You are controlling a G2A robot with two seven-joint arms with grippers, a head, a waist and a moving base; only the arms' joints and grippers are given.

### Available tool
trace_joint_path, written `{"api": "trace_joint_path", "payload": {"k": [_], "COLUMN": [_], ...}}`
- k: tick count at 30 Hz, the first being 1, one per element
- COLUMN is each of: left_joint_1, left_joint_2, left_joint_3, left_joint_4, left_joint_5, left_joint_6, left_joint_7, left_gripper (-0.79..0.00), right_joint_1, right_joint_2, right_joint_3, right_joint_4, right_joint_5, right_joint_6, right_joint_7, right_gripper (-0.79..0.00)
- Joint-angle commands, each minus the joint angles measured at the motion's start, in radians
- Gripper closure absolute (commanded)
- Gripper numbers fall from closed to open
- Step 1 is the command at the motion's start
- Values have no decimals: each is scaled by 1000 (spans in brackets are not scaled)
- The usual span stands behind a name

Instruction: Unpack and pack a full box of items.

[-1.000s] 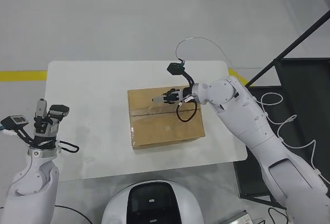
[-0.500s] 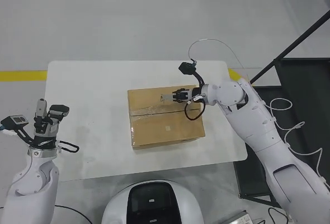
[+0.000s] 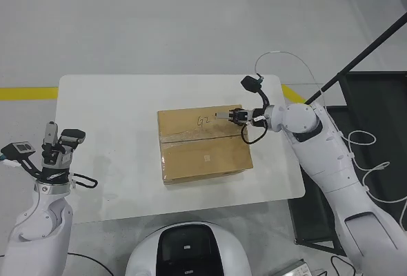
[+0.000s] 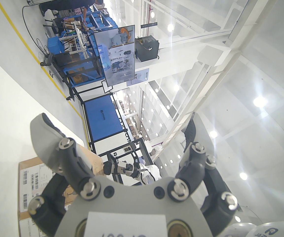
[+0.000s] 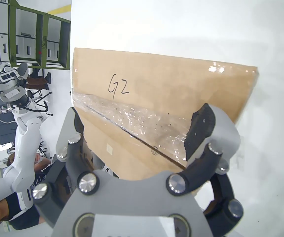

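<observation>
While the closed brown cardboard box (image 3: 203, 145) lies mid-table (image 3: 107, 103) in the top view, the right gripper (image 3: 224, 115) hovers at its far right edge; the left gripper (image 3: 55, 138) is well apart, at the table's left edge. Left wrist view: spread fingers (image 4: 48, 134), the box's barcode label (image 4: 30, 176). Right wrist view: spread fingers (image 5: 206, 124), the box just ahead, with clear tape (image 5: 142, 122) and a handwritten mark (image 5: 118, 87).

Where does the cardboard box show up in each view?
Top view: cardboard box at the table's centre.
Left wrist view: labelled box side behind the left gripper.
Right wrist view: taped box top just beyond the right gripper.
Shared landmark: right gripper at the box's edge.
</observation>
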Motion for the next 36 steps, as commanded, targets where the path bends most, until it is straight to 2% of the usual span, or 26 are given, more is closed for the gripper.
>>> {"api": "trace_joint_path", "payload": {"k": [1,4,7,11,25,36], "left_joint_1": [0,0,0,0,0,0], "left_joint_2": [0,0,0,0,0,0], "left_joint_3": [0,0,0,0,0,0], "left_joint_4": [0,0,0,0,0,0], "left_joint_5": [0,0,0,0,0,0], "left_joint_6": [0,0,0,0,0,0], "left_joint_7": [0,0,0,0,0,0], "left_gripper": [-785,-785,-785,-785,-785,-785], "right_joint_1": [-15,-44,-61,-33,157,217], "right_joint_2": [6,10,8,-4,-139,-216], "right_joint_3": [23,59,76,27,-360,-473], "right_joint_4": [-11,-52,-79,-80,75,184], "right_joint_5": [3,80,261,348,477,502], "right_joint_6": [18,15,-16,-18,-24,-85], "right_joint_7": [-3,11,102,150,5,-124], "right_gripper": [-785,-785,-785,-785,-785,-785]}}
